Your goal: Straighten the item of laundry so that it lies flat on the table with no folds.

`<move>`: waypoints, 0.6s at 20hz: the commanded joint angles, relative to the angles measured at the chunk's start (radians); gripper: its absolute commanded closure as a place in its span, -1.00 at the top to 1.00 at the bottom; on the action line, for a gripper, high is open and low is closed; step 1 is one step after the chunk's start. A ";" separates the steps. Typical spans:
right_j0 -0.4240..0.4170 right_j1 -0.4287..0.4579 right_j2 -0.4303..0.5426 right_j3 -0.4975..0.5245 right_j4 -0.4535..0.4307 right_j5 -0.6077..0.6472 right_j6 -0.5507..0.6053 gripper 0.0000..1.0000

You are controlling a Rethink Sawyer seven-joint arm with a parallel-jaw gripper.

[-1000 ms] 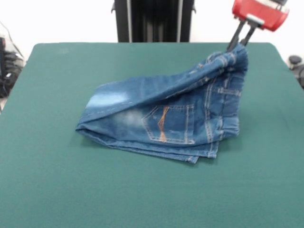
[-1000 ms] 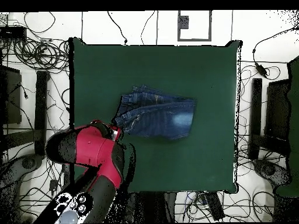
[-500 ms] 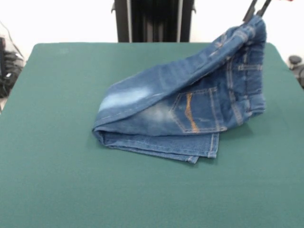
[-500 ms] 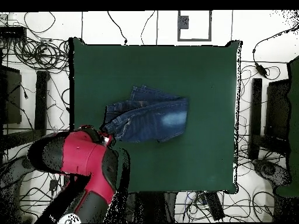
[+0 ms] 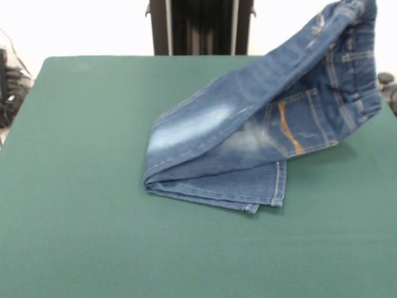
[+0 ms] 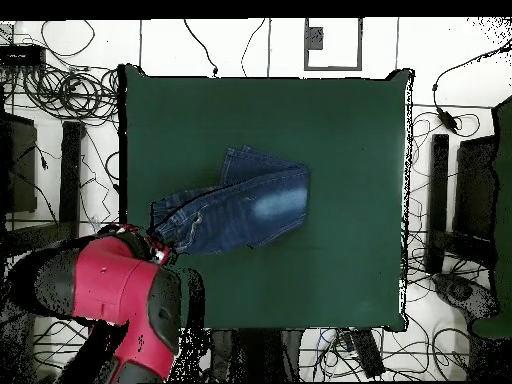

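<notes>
Fingers sit hidden beneath the red arm [image 6: 110, 290] yet evidently clench the jeans [image 5: 248, 136] by the waistband [image 5: 356, 18], holding it high while the folded legs rest on the green surface [image 5: 93, 236]; next, probably pull outward and lower to unfold.

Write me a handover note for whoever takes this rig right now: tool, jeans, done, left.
Tool: at the table's edge, apparently holding the waistband; its fingers are hidden, so the grip is unconfirmed.
Jeans: waistband end is raised off the table; the leg end lies on the cloth, doubled over itself.
Done: one end lifted and drawn out sideways.
Left: undo the fold in the legs, lay the jeans down flat, let go.
</notes>
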State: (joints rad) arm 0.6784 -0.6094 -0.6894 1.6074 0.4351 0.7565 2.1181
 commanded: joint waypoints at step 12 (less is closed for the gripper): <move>-0.264 -0.254 0.102 0.057 -0.083 0.214 -0.071 -1.00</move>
State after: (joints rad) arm 0.5054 -0.7746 -0.6852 1.6044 0.4030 0.8366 2.1354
